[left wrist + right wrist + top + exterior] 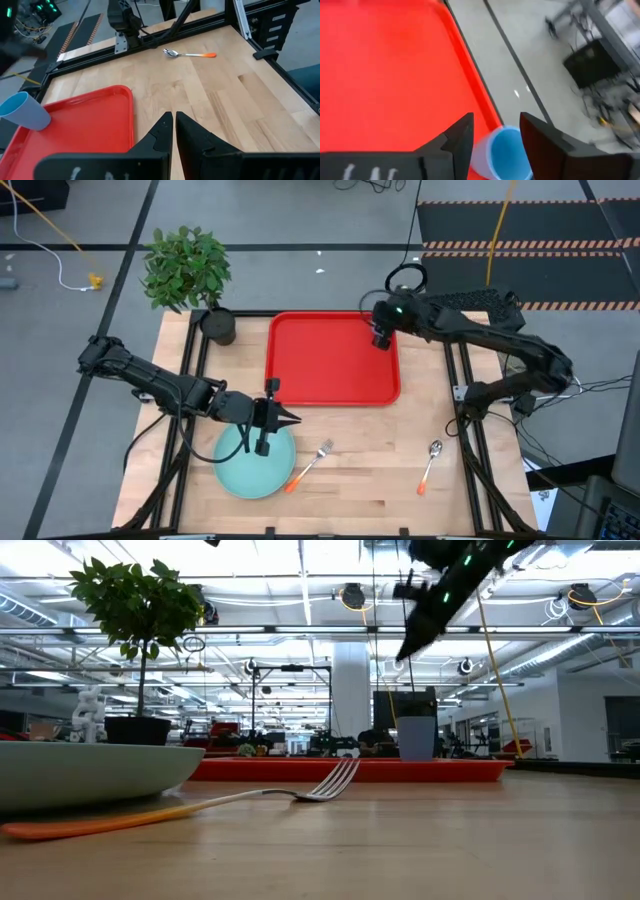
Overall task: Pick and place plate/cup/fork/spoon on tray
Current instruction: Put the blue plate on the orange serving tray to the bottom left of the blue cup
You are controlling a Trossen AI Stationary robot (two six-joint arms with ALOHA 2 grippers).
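Note:
The red tray (330, 365) lies at the table's far middle. The blue cup (415, 737) stands upright on its base in the tray's far right corner and shows in the left wrist view (22, 112). My right gripper (495, 130) is open and hovers straight above the cup (507, 152), clear of it (410, 645). The teal plate (255, 462) lies flat near the front left. My left gripper (293, 418) is shut and empty above the plate's far right rim. The fork (310, 463) and the spoon (430, 465) lie flat on the table.
A potted plant (195, 280) stands at the table's far left corner, beside the tray. Black frame rails (465, 410) run along the table's left and right sides. Bare wood (370, 470) lies between the fork and the spoon.

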